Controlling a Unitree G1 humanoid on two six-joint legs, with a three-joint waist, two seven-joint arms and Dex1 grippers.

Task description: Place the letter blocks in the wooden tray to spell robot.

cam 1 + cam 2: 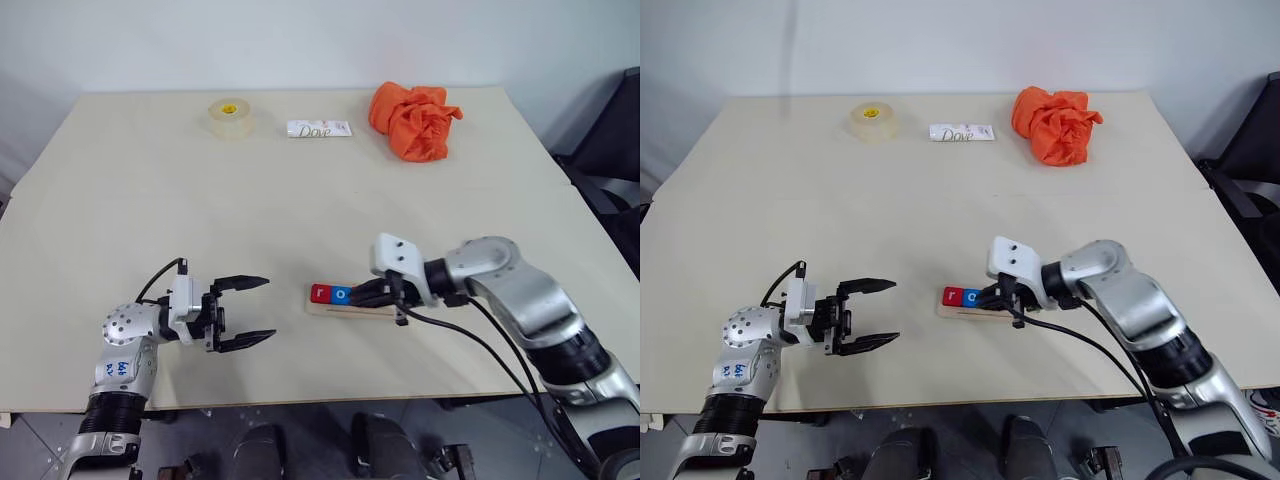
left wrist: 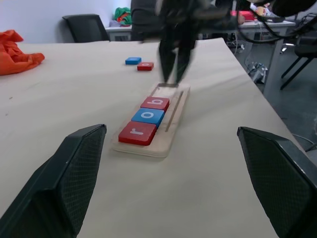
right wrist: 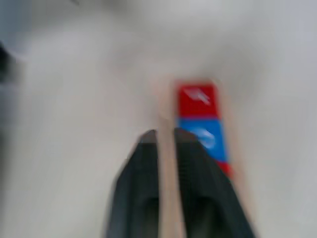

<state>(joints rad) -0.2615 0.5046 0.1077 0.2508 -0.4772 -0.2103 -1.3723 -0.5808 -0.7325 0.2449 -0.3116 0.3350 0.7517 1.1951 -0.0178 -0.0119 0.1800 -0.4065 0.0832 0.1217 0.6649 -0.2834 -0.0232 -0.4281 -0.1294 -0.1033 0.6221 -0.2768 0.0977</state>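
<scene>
Three letter blocks, a red r (image 2: 137, 133), a blue o (image 2: 148, 116) and a red b (image 2: 155, 103), are lying in the wooden tray (image 2: 174, 115) near the counter's (image 1: 300, 200) front edge. The right hand (image 2: 171, 82) is moving over the tray's o and b blocks, fingers narrowly parted and holding nothing. The left hand (image 1: 243, 313) is hanging wide and empty beside the tray. Two blocks, blue (image 2: 132, 60) and red (image 2: 145, 66), are waiting beyond the tray; judging by this, the second o is to be fetched next.

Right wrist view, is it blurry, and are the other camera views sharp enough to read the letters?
Right wrist view: smeared, the tiles' letters unreadable. Left wrist view: the wooden tray and its three letter blocks are sharp enough to read r, o, b, but the right gripper behind them is blurred. Head views: evenly lit, sharp, no glare.
</scene>
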